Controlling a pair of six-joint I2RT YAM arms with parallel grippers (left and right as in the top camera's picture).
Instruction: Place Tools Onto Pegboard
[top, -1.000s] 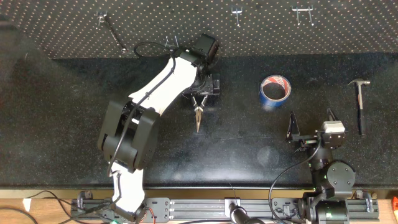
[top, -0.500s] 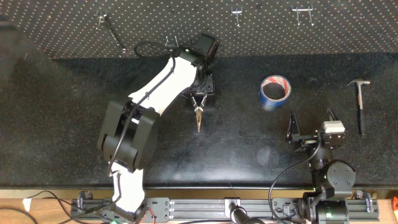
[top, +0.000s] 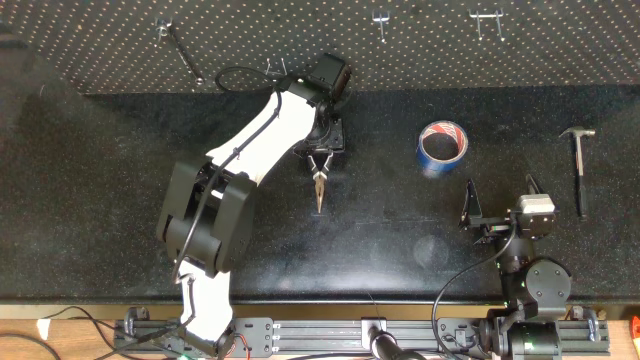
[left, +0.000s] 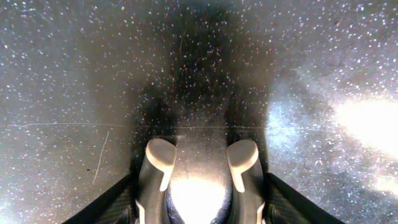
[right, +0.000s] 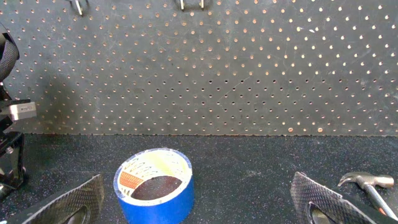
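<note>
Left pincer (top: 322, 150), upper centre: closed on pliers' handles, pliers gripped between fingers; grasp made, pegboard (top: 400, 50) hanging outstanding.

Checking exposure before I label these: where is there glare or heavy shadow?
Left wrist view: strong glare on the speckled worktop at one side and between the fingers of the left gripper, with a dark shadow just beyond them. Right wrist view: evenly lit, blue tape roll sharp. Top view: no glare.
</note>
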